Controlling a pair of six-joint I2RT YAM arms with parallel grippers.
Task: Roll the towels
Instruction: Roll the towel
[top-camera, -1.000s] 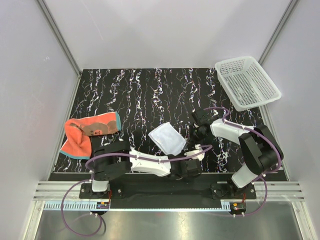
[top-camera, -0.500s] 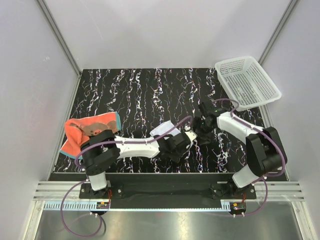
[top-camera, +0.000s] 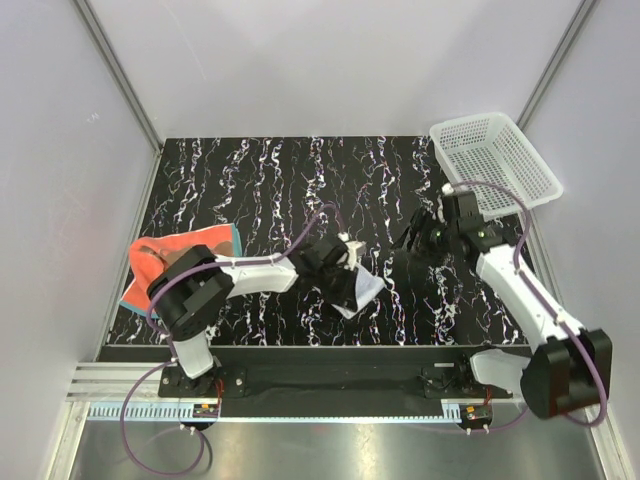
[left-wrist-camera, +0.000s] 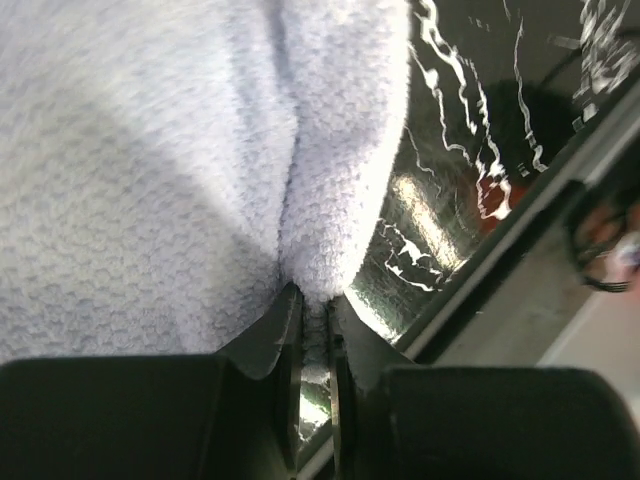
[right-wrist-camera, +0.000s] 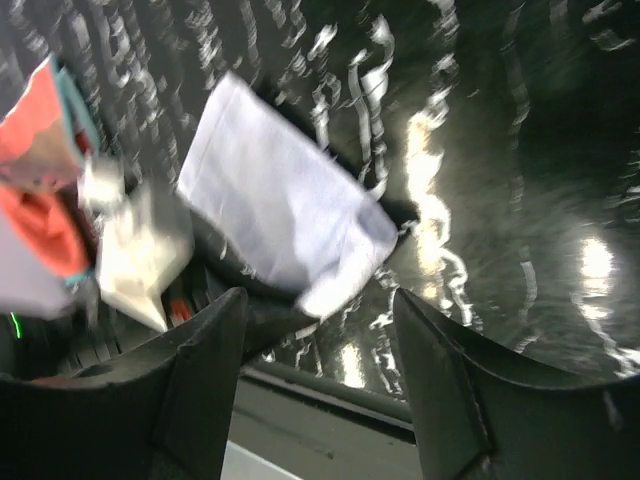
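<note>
Left claw (left-wrist-camera: 312, 322): clamped on an edge of the white towel (top-camera: 362, 292), near centre of the table (top-camera: 250, 180).
Right claw (top-camera: 418, 238): jaws apart, empty, just right of that towel.
Progress: neither towel rolled; white one loose and unrolled, orange towel (top-camera: 150, 265) crumpled at left edge.
Surroundings: basket (top-camera: 447, 128) far right; left arm overhangs orange towel.

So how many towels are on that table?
2. The white towel is near the front middle, pinched in the left gripper; the orange-red towel lies at the left edge, partly hidden by the left arm.
</note>
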